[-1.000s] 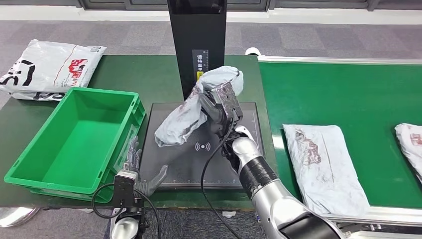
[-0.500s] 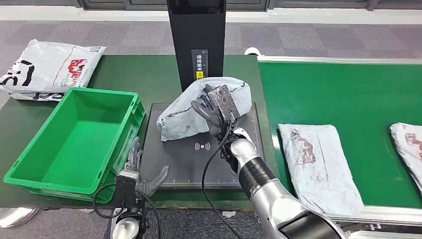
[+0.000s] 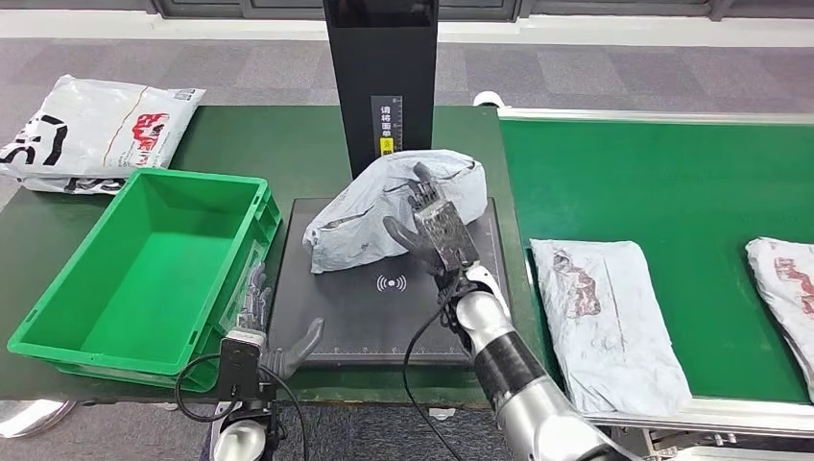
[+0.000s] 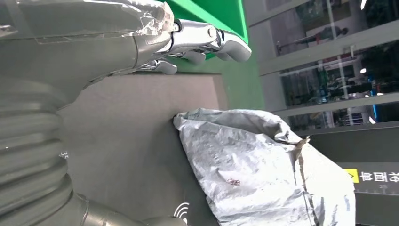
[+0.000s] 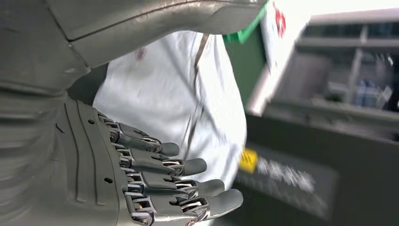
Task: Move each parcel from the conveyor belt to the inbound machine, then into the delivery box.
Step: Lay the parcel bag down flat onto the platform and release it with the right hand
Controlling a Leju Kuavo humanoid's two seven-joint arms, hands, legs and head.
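Observation:
A crumpled grey parcel (image 3: 370, 213) lies on the black scanner pad (image 3: 384, 322) at the foot of the black inbound machine column (image 3: 379, 67). My right hand (image 3: 434, 219) hovers at the parcel's right side with fingers spread and holds nothing. In the right wrist view the hand (image 5: 164, 183) is stretched out flat in front of the parcel (image 5: 188, 89). My left hand (image 3: 274, 338) sits open at the pad's front-left corner, beside the green delivery box (image 3: 58, 317). The left wrist view shows its fingers (image 4: 202, 40) extended and the parcel (image 4: 259, 165) on the pad (image 4: 136, 136).
Two more grey parcels (image 3: 605, 317) (image 3: 782, 279) lie on the green conveyor belt (image 3: 672, 182) at the right. A white printed bag (image 3: 86, 130) rests on the table at the far left. The delivery box has nothing inside it.
My right hand moved a little beside the parcel on the scanner pad and stayed open. The parcels on the belt drifted slightly left. The left hand has stayed put.

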